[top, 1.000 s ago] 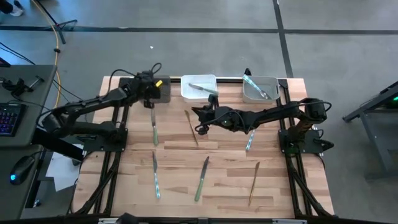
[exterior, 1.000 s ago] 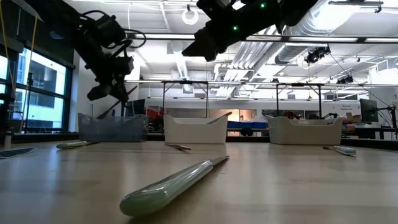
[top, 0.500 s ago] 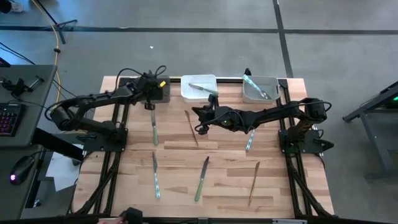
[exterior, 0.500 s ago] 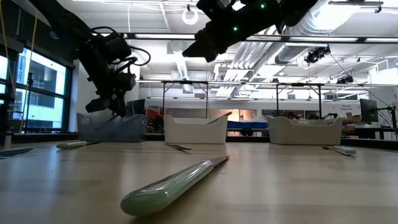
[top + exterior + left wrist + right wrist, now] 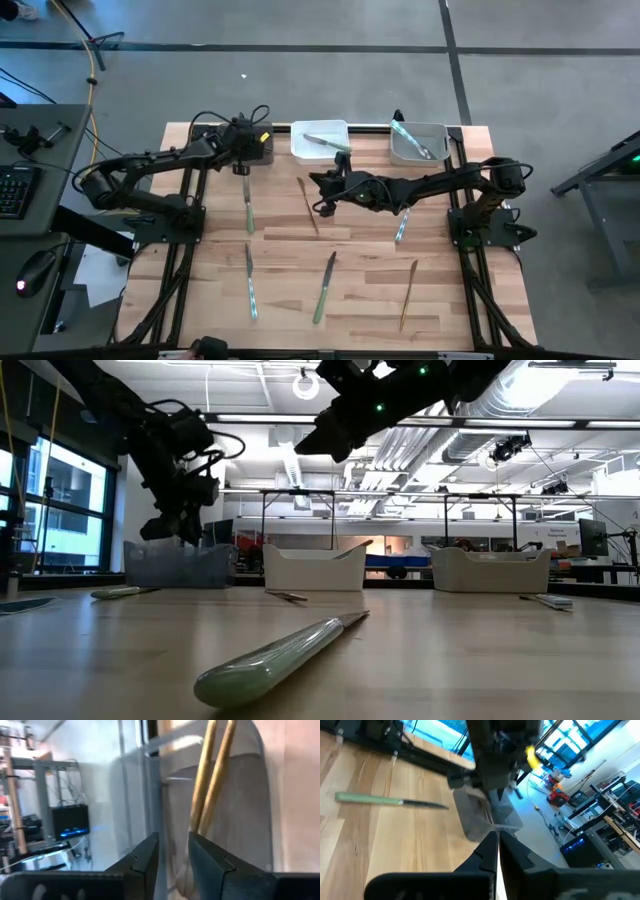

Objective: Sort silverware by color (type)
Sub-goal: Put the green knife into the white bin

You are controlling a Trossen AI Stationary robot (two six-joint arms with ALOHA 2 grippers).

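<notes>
Two bronze-handled utensils [image 5: 210, 775] now lie inside the dark rectangular bin [image 5: 258, 146] at upper left of the high view, released. The left gripper [image 5: 172, 852], above that bin, has parted its fingers within the last second; that piece counts as sorted. The right gripper [image 5: 324, 203], clenched and empty, hovers at centre. Six pieces remain scattered on the wooden table [image 5: 360, 300], well apart, with ample room for approach.
</notes>
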